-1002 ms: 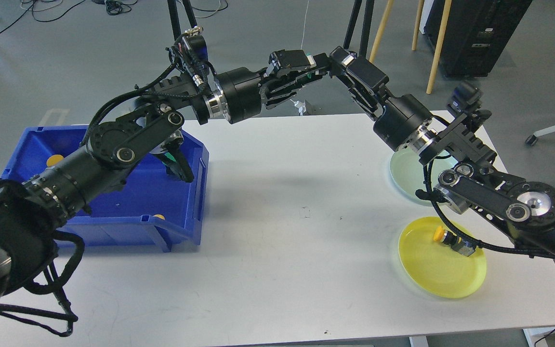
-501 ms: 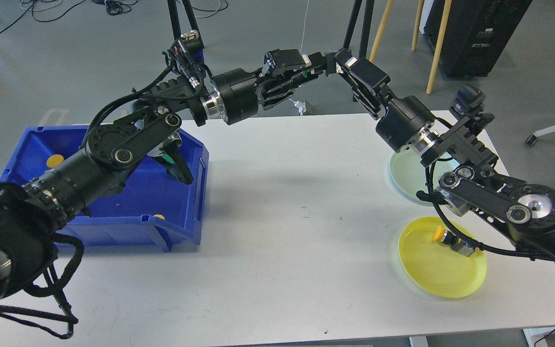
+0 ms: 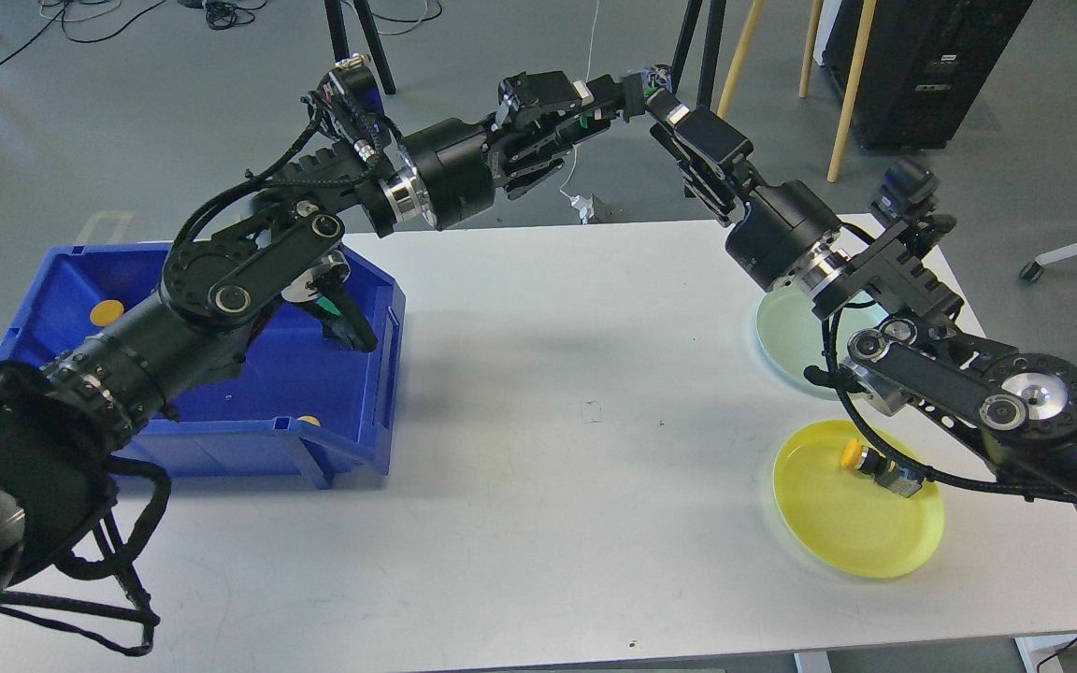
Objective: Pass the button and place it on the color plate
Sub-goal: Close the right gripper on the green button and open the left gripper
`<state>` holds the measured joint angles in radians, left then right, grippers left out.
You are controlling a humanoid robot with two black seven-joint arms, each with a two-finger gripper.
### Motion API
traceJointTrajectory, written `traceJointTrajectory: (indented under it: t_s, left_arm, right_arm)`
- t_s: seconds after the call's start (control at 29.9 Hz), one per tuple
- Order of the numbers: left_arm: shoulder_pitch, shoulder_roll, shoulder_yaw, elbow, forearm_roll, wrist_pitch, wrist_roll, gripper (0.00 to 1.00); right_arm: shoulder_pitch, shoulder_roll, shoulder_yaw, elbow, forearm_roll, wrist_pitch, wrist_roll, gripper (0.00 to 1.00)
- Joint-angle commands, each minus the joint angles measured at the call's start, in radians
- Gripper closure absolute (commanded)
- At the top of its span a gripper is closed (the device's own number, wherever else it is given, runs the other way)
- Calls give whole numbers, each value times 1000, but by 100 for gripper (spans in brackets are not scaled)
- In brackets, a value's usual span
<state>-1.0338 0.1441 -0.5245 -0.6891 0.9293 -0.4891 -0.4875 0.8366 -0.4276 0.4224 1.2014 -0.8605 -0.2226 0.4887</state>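
My left gripper (image 3: 565, 110) and my right gripper (image 3: 621, 97) meet tip to tip high above the table's far edge. Between them is a small button (image 3: 583, 93) with a dark grey and blue-purple body and a green part. The left fingers are closed around it. The right fingers reach it from the right, dark and end-on, so their state is unclear. A yellow plate (image 3: 852, 523) lies at the front right with a yellow-capped button (image 3: 875, 463) on it. A pale green plate (image 3: 786, 336) lies behind it, partly hidden by my right arm.
A blue bin (image 3: 351, 449) stands at the table's left, holding yellow buttons (image 3: 106, 311) and a green-and-black part (image 3: 337, 318) under my left arm. Tripod legs and wooden legs stand on the floor beyond the table's far edge.
The left gripper has risen and shifted slightly while the right has held still, both still joined at the button. The plates, bin and yellow button have not moved.
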Motion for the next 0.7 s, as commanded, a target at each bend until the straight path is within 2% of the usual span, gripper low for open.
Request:
traceJointTrajectory:
  t_s: [0.0, 0.33, 0.47, 0.67]
  left_arm:
    - [1, 0, -2, -1, 0, 0, -1, 86]
    - [14, -1, -2, -4, 0, 0, -1, 86]
    - [15, -3, -2, -6, 0, 0, -1, 86]
    - [15, -23, 0, -6, 5, 0, -1, 86]
  right_arm:
    - [1, 1, 1, 0, 1, -1, 0, 48]
    - [12, 4, 6, 0, 9, -35, 0, 19]
    - [19, 4, 9, -2, 11, -37, 0, 15]
    - [30, 4, 3, -3, 11, -35, 0, 15]
